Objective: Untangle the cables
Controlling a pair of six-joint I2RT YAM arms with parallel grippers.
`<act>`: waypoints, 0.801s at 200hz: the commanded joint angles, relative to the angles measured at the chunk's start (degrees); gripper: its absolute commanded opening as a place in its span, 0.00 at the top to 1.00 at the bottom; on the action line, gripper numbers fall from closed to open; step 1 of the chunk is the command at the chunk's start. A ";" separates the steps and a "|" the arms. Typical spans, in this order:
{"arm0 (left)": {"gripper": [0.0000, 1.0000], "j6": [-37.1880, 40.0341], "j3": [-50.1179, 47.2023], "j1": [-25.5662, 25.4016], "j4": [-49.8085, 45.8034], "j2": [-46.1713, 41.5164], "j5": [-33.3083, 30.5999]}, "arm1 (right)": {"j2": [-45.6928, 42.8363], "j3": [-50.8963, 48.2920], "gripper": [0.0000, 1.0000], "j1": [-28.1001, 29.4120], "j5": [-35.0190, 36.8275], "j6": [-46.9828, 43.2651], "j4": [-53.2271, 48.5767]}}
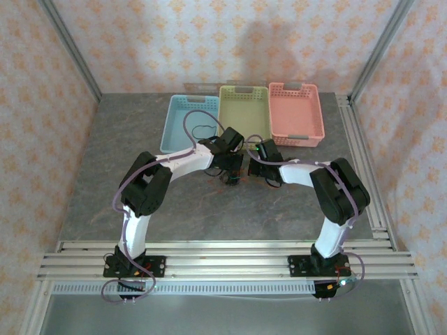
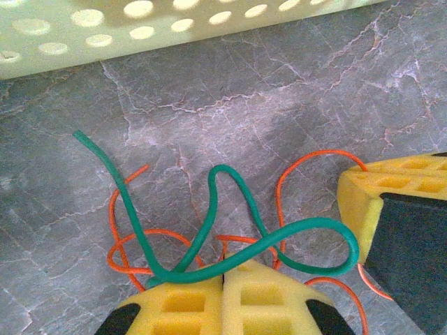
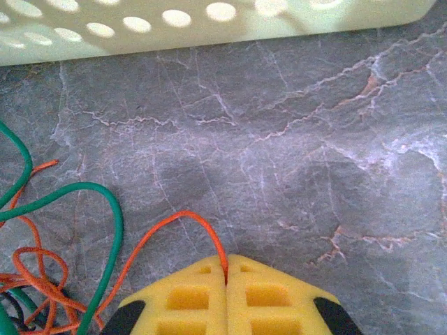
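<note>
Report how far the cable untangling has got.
Done: one dark cable lies apart in the blue basket; the green cable and orange cable cross in several loops. In hand: the left gripper is shut on the green cable, the right gripper on the orange cable. Left: pull them apart and loosen the knot beside them.

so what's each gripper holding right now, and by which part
Left gripper pinches the green cable mid-length, where it crosses the fingertips. Right gripper pinches the orange cable where its arc runs in between the pads.
</note>
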 commanded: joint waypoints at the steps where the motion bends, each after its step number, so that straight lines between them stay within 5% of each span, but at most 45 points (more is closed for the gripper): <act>1: 0.96 0.08 0.26 0.28 -0.48 -0.61 -1.08 | -4.34 -2.48 1.00 0.31 6.21 -0.37 1.73; 160: 0.96 -0.02 0.26 0.28 -0.64 -0.69 -1.55 | -26.60 -22.72 1.00 -3.91 32.67 7.75 18.52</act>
